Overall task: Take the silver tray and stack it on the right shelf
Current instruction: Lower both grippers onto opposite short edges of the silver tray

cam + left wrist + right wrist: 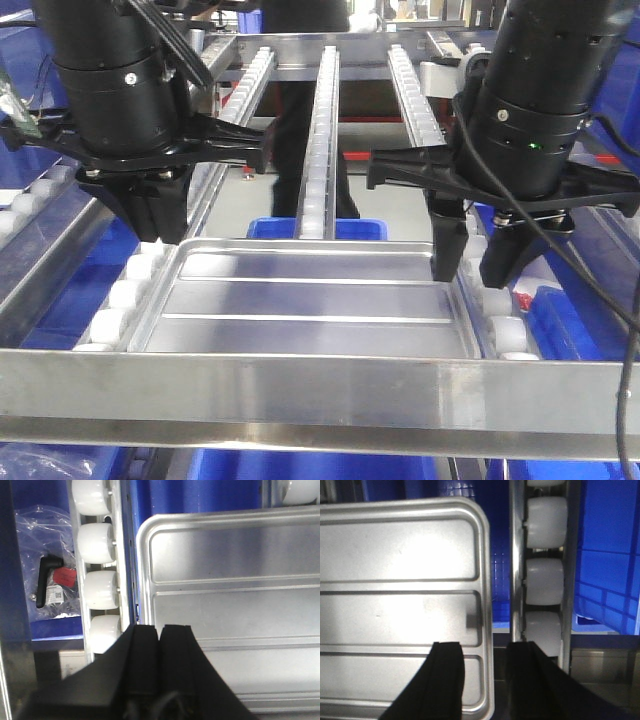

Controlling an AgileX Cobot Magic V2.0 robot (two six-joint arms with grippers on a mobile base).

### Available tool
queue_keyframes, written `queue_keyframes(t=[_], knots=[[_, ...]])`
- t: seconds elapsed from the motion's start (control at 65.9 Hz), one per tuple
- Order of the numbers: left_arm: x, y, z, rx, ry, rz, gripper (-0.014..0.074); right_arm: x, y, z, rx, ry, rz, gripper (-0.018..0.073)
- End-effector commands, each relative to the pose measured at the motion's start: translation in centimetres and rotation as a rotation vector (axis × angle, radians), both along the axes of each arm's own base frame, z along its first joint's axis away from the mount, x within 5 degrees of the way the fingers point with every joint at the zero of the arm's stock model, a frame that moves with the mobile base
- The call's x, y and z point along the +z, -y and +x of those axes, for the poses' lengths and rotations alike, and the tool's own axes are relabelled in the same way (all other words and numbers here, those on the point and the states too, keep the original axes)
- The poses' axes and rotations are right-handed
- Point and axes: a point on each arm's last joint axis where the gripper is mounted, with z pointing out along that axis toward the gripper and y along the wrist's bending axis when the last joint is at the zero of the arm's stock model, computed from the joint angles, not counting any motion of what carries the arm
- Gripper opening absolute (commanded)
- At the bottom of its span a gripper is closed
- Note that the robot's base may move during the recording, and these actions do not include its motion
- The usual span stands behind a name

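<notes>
You have one silver tray (pixel 300 300) lying flat on the right shelf (pixel 322 120), across its three roller tracks and just behind the front bar (pixel 300 385). Its two ridges run side to side. Your left pincer (pixel 160 630) has both fingers pressed together over the tray's left rim. Your right pincer (pixel 486 652) stands apart, one finger inside the right rim and one outside it.

The left end effector (pixel 160 630), fingers pressed together, sits at the left rim of the silver tray (pixel 230 605). White rollers (pixel 100 587) run alongside; a bagged black handle (pixel 44 580) lies further left.
</notes>
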Motion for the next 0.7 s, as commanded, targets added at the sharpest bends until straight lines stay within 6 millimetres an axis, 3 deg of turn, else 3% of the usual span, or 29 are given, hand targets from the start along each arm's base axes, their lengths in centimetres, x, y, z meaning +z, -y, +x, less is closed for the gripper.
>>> queue_keyframes(t=[0.0,0.531,0.577,0.683], knots=[[1.89,0.1,0.18,-0.007,0.054,-0.039,-0.009,2.4,-0.12,0.46,0.017,0.101,0.035,0.0356],[1.36,0.02,-0.16,0.016,-0.008,-0.027,-0.0079,2.31,-0.02,0.32,0.015,0.083,0.024,0.0356],[1.36,0.04,-0.18,0.017,-0.01,-0.03,-0.0031,2.29,0.0,0.29,0.015,0.08,0.022,0.0356],[1.37,0.11,-0.16,0.025,-0.009,-0.042,0.0179,2.28,0.01,0.28,0.014,0.078,0.02,0.0356]])
